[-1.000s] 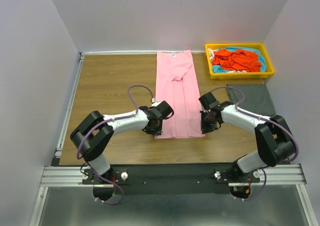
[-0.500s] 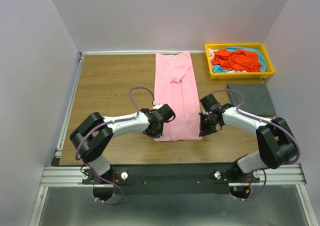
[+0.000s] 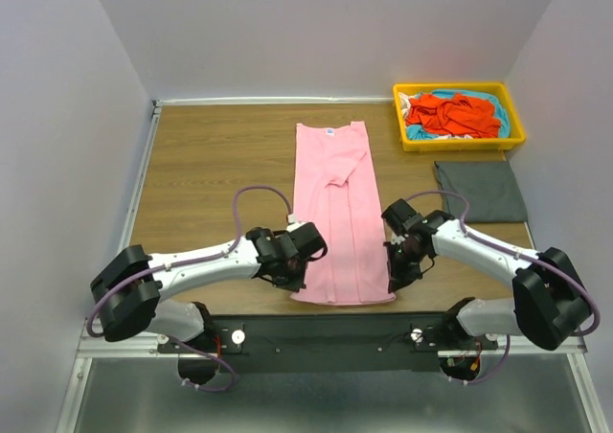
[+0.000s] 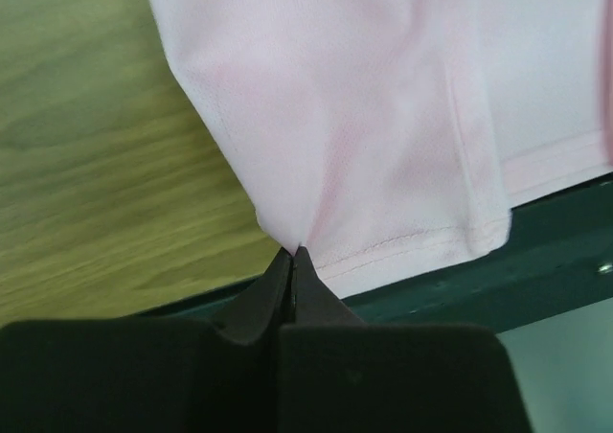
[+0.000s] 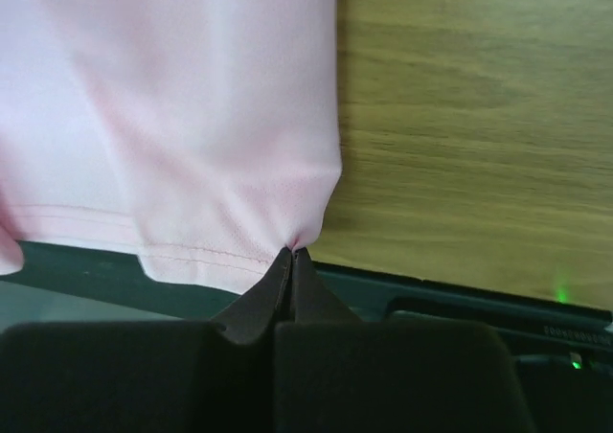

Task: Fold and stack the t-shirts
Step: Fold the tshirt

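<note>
The light pink t-shirt lies as a long narrow strip down the middle of the table, its hem at the near edge. My left gripper is shut on the hem's left corner. My right gripper is shut on the hem's right corner. The dark grey t-shirt lies folded flat at the right. The orange-red t-shirt and the turquoise t-shirt lie bunched in the yellow tray.
The yellow tray stands at the back right corner. The table's near edge and the dark base rail sit just under the pink hem. Grey walls close in the table on three sides.
Both grippers have pulled the pink shirt's hem toward the near edge. The whole shirt has slid nearer, its collar now away from the back wall.
</note>
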`<state>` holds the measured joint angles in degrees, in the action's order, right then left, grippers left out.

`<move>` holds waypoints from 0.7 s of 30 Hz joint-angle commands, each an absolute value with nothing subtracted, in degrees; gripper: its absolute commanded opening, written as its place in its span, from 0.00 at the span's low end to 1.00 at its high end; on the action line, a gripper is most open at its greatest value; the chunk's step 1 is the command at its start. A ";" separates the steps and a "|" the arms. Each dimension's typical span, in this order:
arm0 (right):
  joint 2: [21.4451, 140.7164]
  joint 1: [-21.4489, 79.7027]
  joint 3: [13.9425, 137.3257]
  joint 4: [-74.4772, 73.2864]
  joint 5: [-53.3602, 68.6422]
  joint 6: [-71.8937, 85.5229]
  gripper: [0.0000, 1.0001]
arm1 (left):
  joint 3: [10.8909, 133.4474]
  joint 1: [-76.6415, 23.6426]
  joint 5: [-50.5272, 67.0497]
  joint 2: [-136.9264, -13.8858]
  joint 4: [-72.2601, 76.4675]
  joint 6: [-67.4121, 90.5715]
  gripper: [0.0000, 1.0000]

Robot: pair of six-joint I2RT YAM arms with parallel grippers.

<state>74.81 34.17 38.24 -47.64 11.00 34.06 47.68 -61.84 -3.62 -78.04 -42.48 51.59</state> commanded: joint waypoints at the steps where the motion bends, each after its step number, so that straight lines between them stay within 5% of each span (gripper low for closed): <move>1: 76.54 34.19 46.82 -52.82 7.05 33.32 0.01 | 51.48 -55.92 -1.84 -75.32 -40.97 50.64 0.00; 9: 90.52 29.19 69.14 -50.72 -5.00 25.50 0.01 | 63.62 -40.70 -8.87 -84.17 -33.94 35.97 0.00; 21: 103.96 24.00 85.16 -45.79 -8.35 21.27 0.01 | 73.56 -31.38 -9.93 -96.67 -23.21 27.07 0.00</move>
<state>101.25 24.36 81.19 -47.68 -5.17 23.42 70.76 -32.88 -8.21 -94.74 -27.46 31.00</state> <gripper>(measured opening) 0.009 0.007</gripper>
